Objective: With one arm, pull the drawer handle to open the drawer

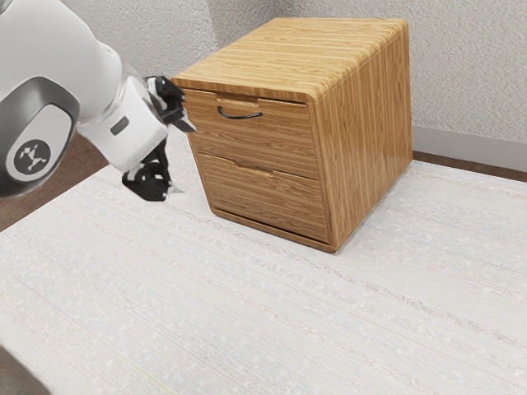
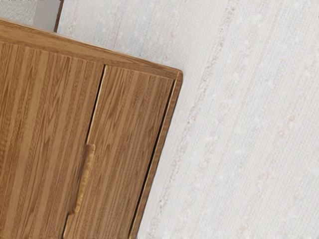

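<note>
so the claw [image 1: 183,159] is spread wide at the cabinet's [image 1: 362,123] 9 o'clock, i'd guess to slip around the dark handle [image 1: 239,113] on the shut top drawer [image 1: 272,136], up at its 2 o'clock

A pale, streaked table [image 1: 247,313] is seen across the lower frame; a wooden cabinet [image 1: 346,123] is set on it, at upper centre.

It looked like a plain home or office room in simulation. A bamboo-grained two-drawer cabinet [image 1: 329,123] stood on a pale, woven-looking worktop [image 1: 288,313]. At its one o'clock rose a rough grey plaster wall [image 1: 469,58] with a light skirting board [image 1: 469,148]. Brown floor [image 1: 49,193] lay at nine o'clock.
</note>
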Action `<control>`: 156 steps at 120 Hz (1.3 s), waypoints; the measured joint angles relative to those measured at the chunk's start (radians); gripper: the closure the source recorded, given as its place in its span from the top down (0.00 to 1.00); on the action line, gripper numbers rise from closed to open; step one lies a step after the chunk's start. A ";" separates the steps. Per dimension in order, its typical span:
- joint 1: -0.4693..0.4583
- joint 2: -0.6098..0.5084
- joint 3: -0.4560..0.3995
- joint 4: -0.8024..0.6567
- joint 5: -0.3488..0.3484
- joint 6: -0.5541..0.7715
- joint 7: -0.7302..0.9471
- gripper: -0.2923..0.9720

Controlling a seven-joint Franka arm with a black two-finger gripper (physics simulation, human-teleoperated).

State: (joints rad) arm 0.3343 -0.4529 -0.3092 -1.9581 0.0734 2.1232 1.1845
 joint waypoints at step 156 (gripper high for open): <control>0.055 0.348 0.026 0.354 0.003 0.232 0.382 0.52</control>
State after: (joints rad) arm 0.3891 -0.1050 -0.2834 -1.6042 0.0769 2.3553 1.5662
